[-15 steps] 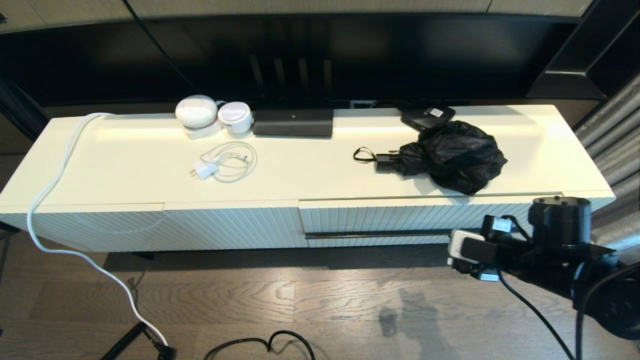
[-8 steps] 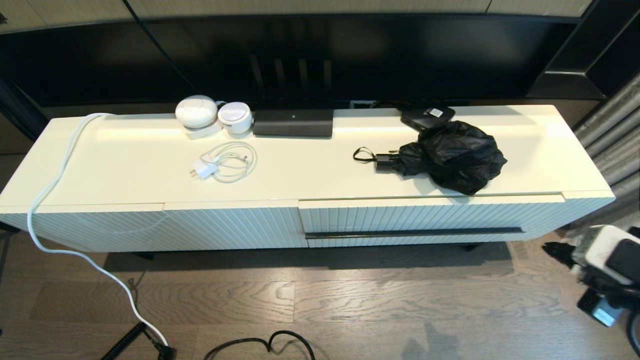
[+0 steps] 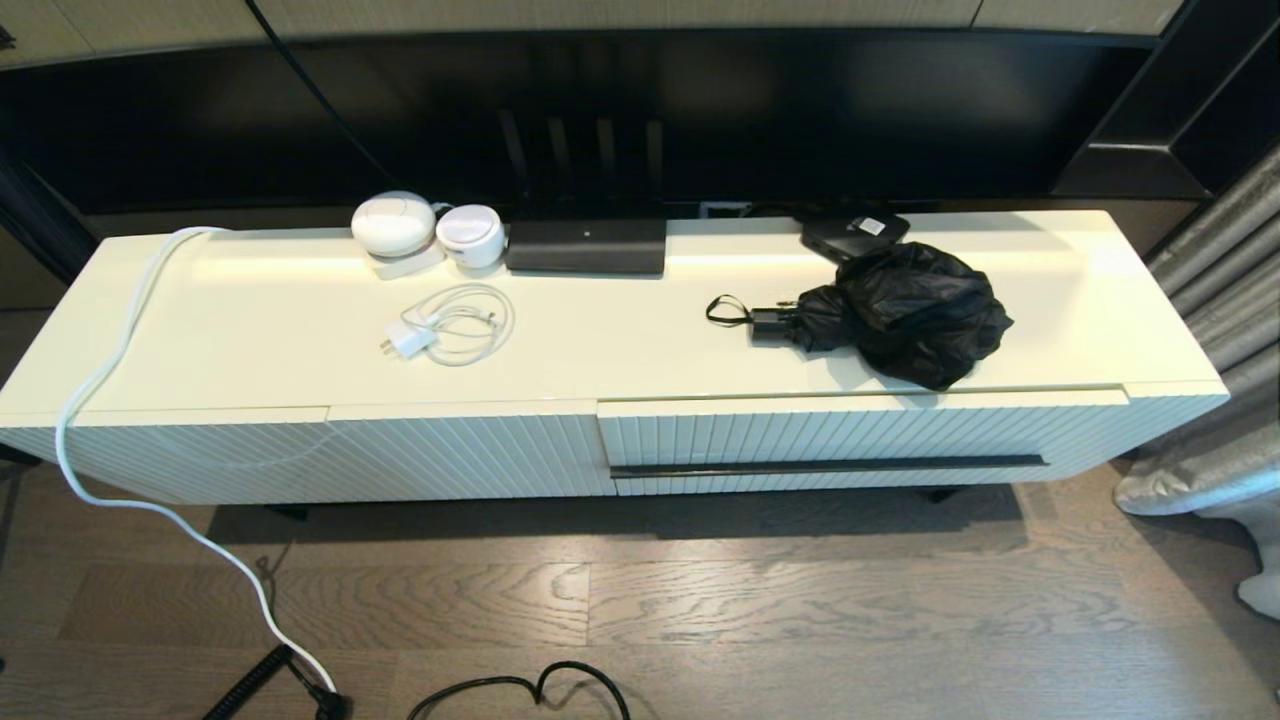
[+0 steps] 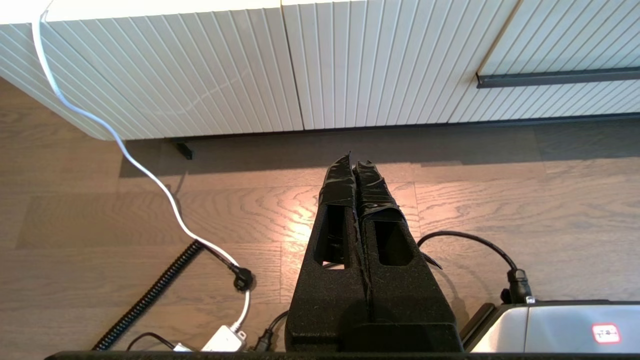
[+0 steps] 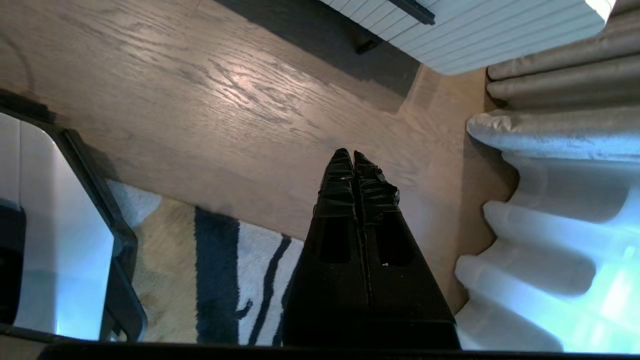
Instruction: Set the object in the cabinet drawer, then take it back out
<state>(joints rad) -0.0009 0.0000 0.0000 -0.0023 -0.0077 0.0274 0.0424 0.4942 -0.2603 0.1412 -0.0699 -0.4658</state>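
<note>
Both my hands pressed together, empty: left hand (image 4: 354, 162), right hand (image 5: 348, 156) | umbrella (image 3: 895, 309) on cabinet top (image 3: 620, 340) | drawer (image 3: 850, 440) closed.

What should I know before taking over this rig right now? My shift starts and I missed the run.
Left gripper: shut, empty, low over the floor in front of the cabinet.
Right gripper: shut, empty, over the floor near the curtain, out of the head view.
Umbrella: lying on the cabinet top, right side, handle pointing left.
Drawer: closed, directly below the umbrella.
Done or not: cannot tell from this layout; it matches either the start or the finish.
Left: check before rerunning.
</note>
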